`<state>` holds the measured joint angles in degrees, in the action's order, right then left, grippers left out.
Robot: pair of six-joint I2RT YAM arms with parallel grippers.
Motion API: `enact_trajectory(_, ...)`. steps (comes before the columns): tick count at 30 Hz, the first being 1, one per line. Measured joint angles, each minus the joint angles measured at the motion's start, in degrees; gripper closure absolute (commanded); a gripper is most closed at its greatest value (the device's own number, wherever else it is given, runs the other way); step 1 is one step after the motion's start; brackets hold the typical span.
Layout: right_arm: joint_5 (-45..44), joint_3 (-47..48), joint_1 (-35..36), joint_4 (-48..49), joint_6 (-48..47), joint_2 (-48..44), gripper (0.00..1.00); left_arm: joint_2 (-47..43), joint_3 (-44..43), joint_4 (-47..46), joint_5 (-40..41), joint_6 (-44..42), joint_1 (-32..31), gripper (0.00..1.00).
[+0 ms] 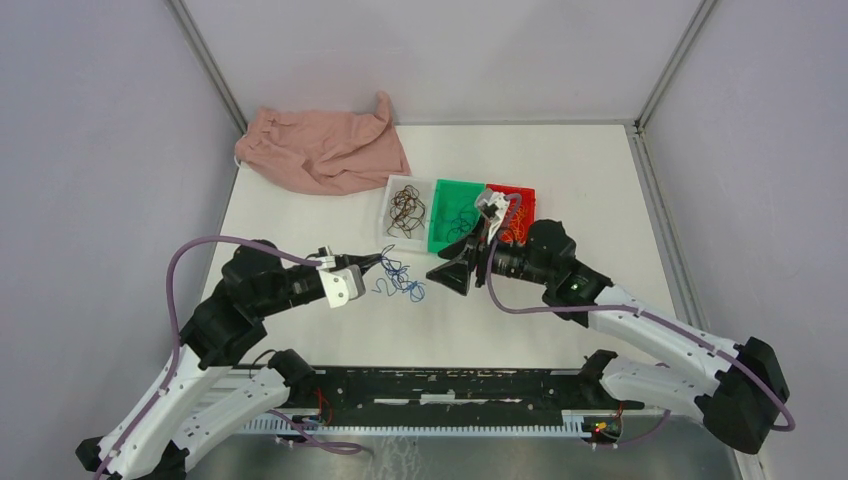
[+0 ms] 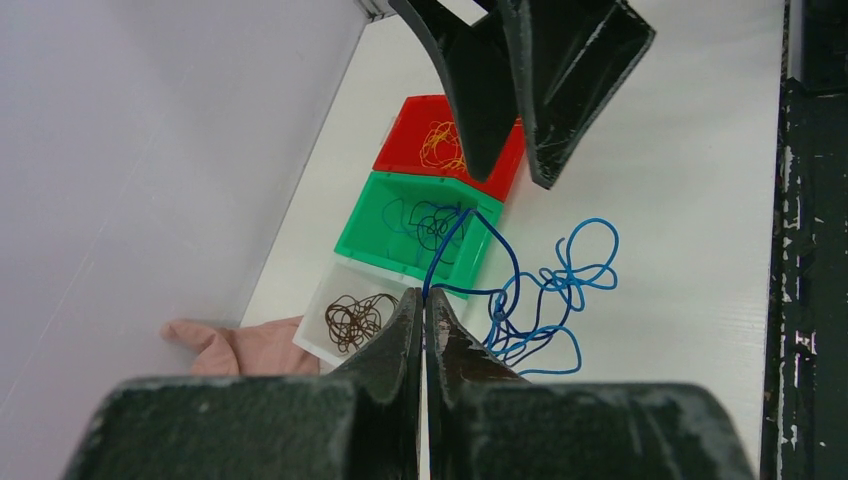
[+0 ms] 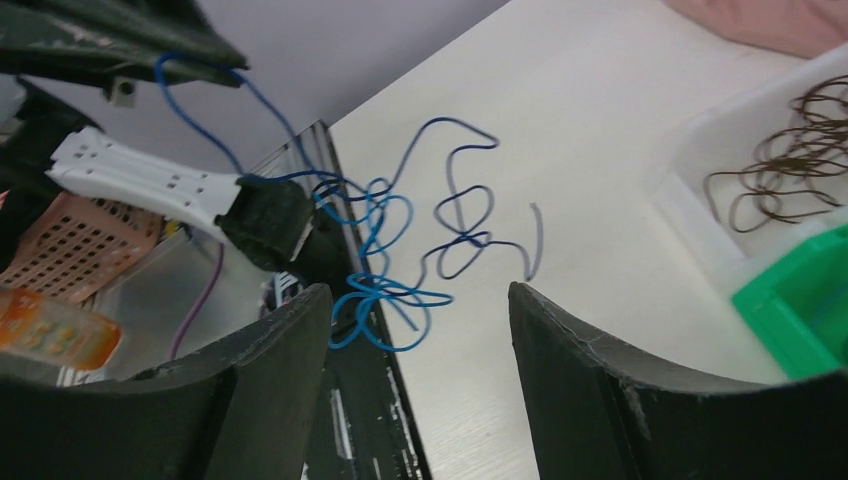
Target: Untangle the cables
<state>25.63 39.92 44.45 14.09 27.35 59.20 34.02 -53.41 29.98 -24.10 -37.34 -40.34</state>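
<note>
One blue cable tangle [image 1: 402,281] hangs in the air above the table [image 1: 560,180] at the centre of the top view, just below the white bin [image 1: 462,192]. It is judged light, thin and springy, so loops would snag and drag together; a free outer loop is best taken. One strand is pinched in the clenched left gripper [image 1: 372,262]. The right gripper [image 1: 452,274] is spread wide and empty, just right of the tangle.

Walls: plain pale lilac-grey panels [image 1: 90,150] on three sides — matte, evenly lit.
Corner posts: slim silver metal bars [image 1: 205,60] at both back corners.
Table: flat white tabletop [image 1: 560,170] — smooth.
Near edge: scuffed black strip.
</note>
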Motion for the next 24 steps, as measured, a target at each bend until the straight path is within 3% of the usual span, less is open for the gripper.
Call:
enact_trajectory(7,2.6,0.4,6.1,1.5,1.5,1.9,0.28,0.0,0.0,-0.1,0.0,0.0,0.0,0.97)
enact_trajectory(11,2.1,2.1,8.5,-0.8,0.9,4.7,0.36,0.0,0.0,-0.1,0.0,0.0,0.0,0.97)
enact_trajectory(13,1.3,2.5,9.1,-1.7,0.6,5.5,0.52,0.0,-0.1,-0.1,-0.1,0.0,0.0,0.97)
enact_trajectory(16,-0.3,3.4,9.3,-3.5,-0.1,6.4,0.94,0.0,-0.4,-0.1,0.0,0.0,0.0,0.97)
enact_trajectory(17,-0.9,3.9,9.3,-4.6,-0.1,6.6,0.99,0.0,-0.5,0.0,-0.1,-0.1,0.0,0.97)
enact_trajectory(24,-8.5,5.2,9.3,-10.7,-2.4,5.5,1.0,0.2,-2.2,0.2,0.9,-3.2,0.0,0.97)
